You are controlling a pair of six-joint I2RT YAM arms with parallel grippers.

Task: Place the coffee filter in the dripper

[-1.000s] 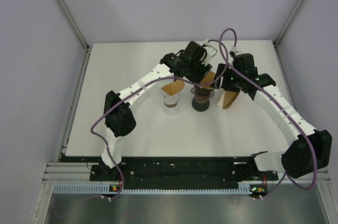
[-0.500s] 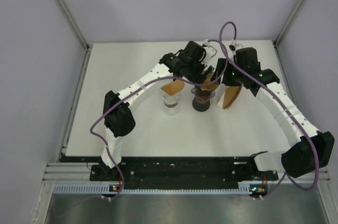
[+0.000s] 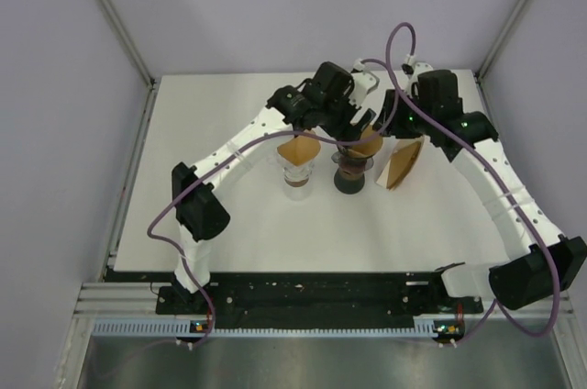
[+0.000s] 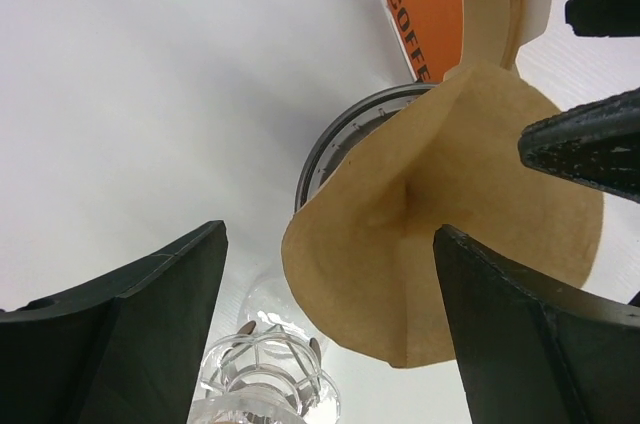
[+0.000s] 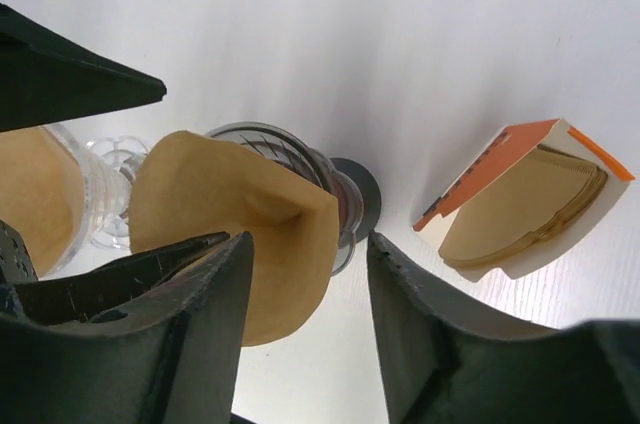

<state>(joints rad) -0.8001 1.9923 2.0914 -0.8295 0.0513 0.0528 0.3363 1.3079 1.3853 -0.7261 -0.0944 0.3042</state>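
Near the far edge of the table (image 3: 211, 224), right of its middle: the left gripper (image 4: 327, 234) has its jaws spread wide and empty, with the filter (image 4: 450, 244) ahead of the gap and touching neither finger. The filter lies tilted across the rim of the dripper (image 4: 330, 141) (draped over it, apparently not yet seated), its cone leaning toward the right gripper (image 5: 310, 241), whose jaws stand part-way apart astride the filter's lower edge, with no pinch visible. The left arm looks the nearer, so the coming move likely turns on righting the cone over the dripper; the box (image 3: 404, 164) stands just right.
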